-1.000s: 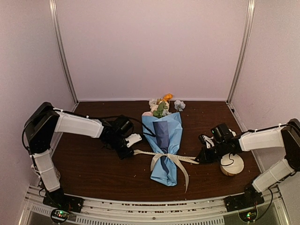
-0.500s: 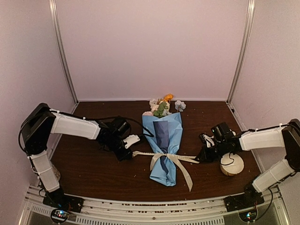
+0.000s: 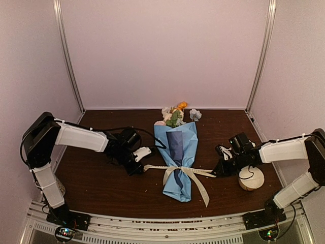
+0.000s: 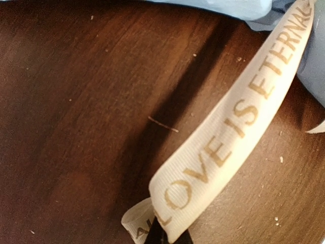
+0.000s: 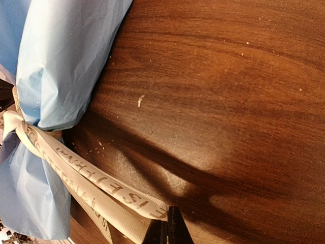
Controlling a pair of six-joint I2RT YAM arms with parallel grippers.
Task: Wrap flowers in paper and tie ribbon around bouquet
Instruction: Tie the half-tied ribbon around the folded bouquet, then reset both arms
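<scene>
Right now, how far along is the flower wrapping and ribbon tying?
Done: the artificial flowers sit wrapped in the blue tissue-paper cone. In hand: the cream lettered ribbon circles the cone's neck, and the left gripper and right gripper are each shut on a loop, pulled sideways. Left: releasing the ribbon; how tight it sits is unclear.

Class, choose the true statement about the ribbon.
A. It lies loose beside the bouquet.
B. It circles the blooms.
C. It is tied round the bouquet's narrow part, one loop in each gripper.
C: the ribbon crosses the bouquet's narrow part in a knot, and the left gripper and right gripper each pinch a loop.
</scene>
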